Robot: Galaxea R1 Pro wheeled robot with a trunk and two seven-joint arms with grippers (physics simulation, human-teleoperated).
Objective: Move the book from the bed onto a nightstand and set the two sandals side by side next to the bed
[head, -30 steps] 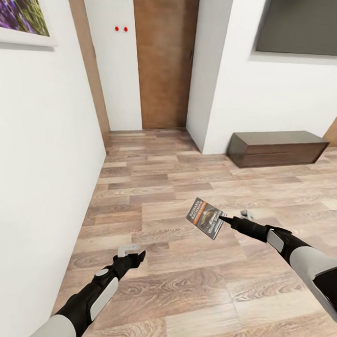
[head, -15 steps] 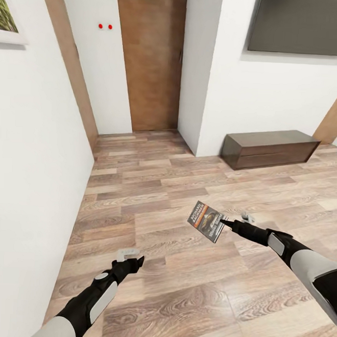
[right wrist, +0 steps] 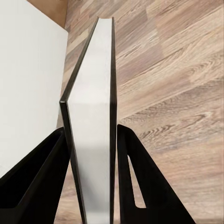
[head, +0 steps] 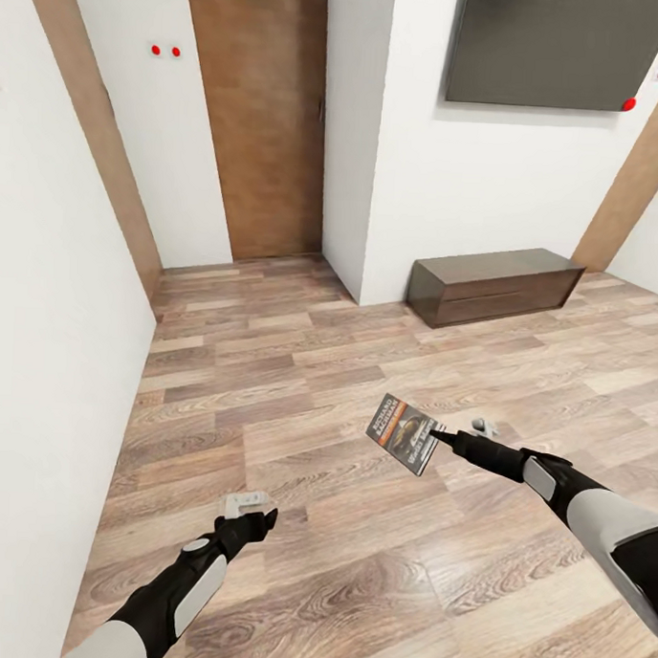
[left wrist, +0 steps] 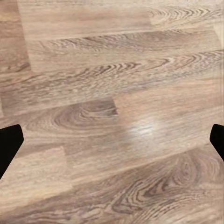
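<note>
The book (head: 404, 434), a thin paperback with a dark cover, white lettering and an orange band, hangs above the wood-plank floor, pinched at one edge by my right gripper (head: 437, 435). In the right wrist view the book (right wrist: 93, 121) stands edge-on between the two dark fingers (right wrist: 140, 186), which press on both its faces. My left gripper (head: 246, 508) is held low over the floor at the lower left; its dark fingertips (left wrist: 9, 144) sit wide apart with bare planks between them. The bed, the nightstand and the sandals are out of view.
A white wall (head: 49, 374) runs close along my left side. Ahead stand a brown wooden door (head: 257, 125) and a white wall corner (head: 360, 177). A long low dark bench (head: 494, 284) sits against the far wall under a dark wall panel (head: 561, 47).
The whole view has swung to the right: door, corner and bench have slid leftward and the picture on the left wall has left the frame. Both arms keep their pose; the book stays gripped.
</note>
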